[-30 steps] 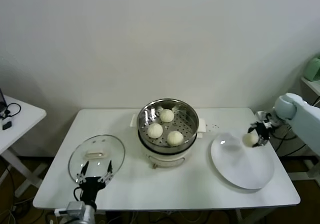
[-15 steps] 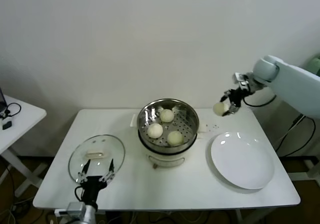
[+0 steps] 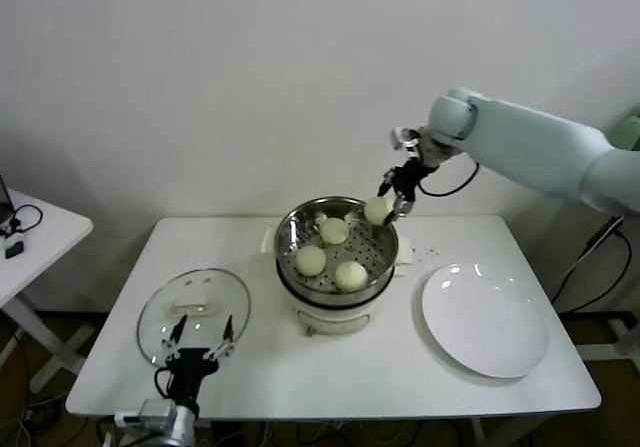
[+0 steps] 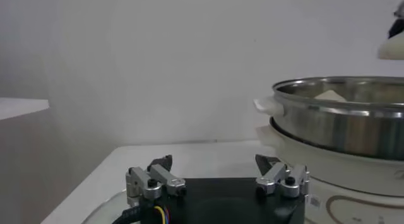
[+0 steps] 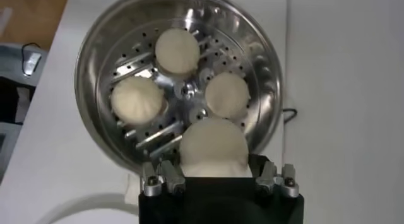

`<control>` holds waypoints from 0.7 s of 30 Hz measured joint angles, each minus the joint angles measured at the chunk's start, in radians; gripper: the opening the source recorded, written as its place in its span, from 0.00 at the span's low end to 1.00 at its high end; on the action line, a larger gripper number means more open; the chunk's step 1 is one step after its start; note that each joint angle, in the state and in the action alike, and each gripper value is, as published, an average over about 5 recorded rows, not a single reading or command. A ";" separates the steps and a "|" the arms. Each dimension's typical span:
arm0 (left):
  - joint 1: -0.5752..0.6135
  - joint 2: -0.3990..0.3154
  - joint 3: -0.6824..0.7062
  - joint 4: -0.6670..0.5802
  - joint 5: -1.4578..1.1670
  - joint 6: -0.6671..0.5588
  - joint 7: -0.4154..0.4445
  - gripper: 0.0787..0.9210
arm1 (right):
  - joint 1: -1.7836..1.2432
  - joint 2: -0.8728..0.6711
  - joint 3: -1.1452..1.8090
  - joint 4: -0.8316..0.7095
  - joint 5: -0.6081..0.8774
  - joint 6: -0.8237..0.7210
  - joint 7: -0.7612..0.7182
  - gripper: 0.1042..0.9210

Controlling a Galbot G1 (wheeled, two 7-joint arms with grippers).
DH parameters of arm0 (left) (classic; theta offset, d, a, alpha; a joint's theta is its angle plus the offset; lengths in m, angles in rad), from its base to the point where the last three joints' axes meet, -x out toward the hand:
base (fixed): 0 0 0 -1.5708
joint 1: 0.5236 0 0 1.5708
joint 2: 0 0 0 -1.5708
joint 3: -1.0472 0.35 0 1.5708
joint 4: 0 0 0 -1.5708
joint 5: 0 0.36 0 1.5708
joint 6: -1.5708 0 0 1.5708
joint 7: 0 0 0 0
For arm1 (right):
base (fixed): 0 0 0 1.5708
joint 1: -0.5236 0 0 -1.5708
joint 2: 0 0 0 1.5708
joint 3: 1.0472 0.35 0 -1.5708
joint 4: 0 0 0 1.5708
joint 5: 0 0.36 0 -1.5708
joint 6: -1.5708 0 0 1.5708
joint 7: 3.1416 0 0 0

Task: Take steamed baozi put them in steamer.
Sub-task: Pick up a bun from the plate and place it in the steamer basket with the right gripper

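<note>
Last bun almost home

Right gripper [image 5: 214,181] pinches the fourth cream-white dough bun [image 3: 377,210] above the shiny perforated steel steamer basket [image 3: 300,229]; next, probably lower into the empty spot and release. Left gripper [image 4: 218,179] idles, spread.

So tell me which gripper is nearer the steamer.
Right. The right gripper hangs over the steamer rim, holding a baozi; the left gripper sits open by the glass lid.

Right arm: pale, glossy, extended from the right side of the head view, forearm angled down toward centre, wrist bent downward. Right gripper [image 3: 385,207] is raised, its dark fingers closed around a small round cream-white dough bun [image 5: 213,149]. Left arm: parked low at near left. Left gripper [image 4: 218,179] points forward, black-tipped fingers spread apart, nothing between them.
</note>
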 measured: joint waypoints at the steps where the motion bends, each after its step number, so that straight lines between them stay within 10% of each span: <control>1: 0.000 0.000 0.000 0.001 0.000 0.000 0.000 0.88 | -0.002 0.013 -0.006 -0.003 0.006 -0.002 0.001 0.73; 21: 0.009 0.005 -0.007 0.012 -0.007 -0.010 0.000 0.88 | -0.107 0.140 -0.047 -0.109 -0.023 0.004 -0.007 0.73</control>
